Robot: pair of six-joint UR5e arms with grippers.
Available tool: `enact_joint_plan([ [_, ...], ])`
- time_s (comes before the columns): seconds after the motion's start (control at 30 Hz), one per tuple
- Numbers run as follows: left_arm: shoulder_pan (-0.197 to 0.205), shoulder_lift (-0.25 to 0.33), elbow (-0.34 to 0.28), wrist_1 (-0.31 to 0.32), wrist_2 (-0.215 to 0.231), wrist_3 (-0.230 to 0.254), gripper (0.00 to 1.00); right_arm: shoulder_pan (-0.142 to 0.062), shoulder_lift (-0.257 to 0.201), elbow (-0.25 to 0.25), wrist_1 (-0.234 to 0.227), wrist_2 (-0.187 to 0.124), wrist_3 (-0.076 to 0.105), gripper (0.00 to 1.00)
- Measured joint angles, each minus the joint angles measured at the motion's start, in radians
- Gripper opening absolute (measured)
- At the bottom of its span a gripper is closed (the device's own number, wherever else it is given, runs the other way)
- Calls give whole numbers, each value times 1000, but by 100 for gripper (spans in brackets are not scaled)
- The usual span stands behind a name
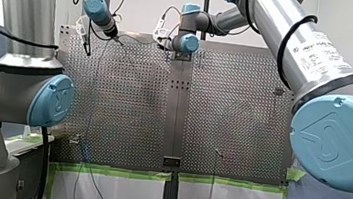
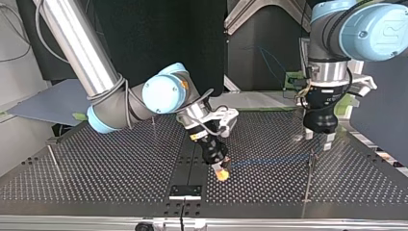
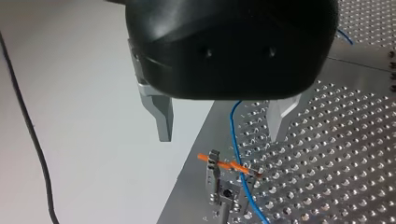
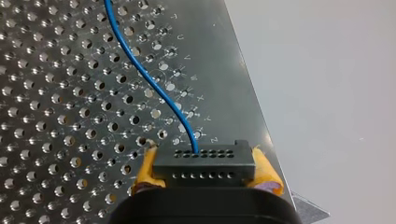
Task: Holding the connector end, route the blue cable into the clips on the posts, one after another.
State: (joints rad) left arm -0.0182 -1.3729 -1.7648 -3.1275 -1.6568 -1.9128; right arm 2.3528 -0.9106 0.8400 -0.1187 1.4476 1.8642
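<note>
Nearest: our right claw (image 4: 205,173) clamps its yellow pads on the black connector (image 4: 204,163). The blue cable (image 4: 154,84) runs off across the desk (image 4: 56,93). Farther: our left claw (image 3: 220,134) hangs wide over a clip (image 3: 215,163). The cable crosses it; seated or not, we cannot tell. Another post (image 2: 52,156) stands bare. We judge it early, with most routing left.

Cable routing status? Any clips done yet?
Done: my right gripper is shut on the connector, with the blue cable trailing from it. In hand: my left gripper hangs open above a clip. The cable runs past it, but I cannot tell whether it is seated. Left: the post at the top view's left shows no cable.
</note>
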Motion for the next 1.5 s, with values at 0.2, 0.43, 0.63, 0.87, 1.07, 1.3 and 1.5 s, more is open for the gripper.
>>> enact_joint_plan([
  [0.2, -4, -6, 0, 7, -31, 50, 100, 0, 0, 0, 1, 1, 0, 0],
  [0.43, -13, -27, 0, 14, -39, 92, 100, -2, 0, 0, 1, 1, 0, 0],
  [0.63, -21, -31, 0, 17, -40, 122, 100, -3, 0, 0, 2, 1, 0, 0],
  [0.87, -28, -31, 0, 18, -50, 130, 100, -2, 0, 5, 5, -1, -10, 0],
  [1.07, -32, -31, 0, 18, -75, 131, 100, -7, 0, 6, 5, -1, -13, 0],
  [1.3, -40, -31, 0, 18, -79, 130, 100, -6, 0, 6, 13, -1, -12, 0],
  [1.5, -54, -32, 0, 19, -55, 152, 100, -5, 0, 6, 17, -1, -9, 0],
])
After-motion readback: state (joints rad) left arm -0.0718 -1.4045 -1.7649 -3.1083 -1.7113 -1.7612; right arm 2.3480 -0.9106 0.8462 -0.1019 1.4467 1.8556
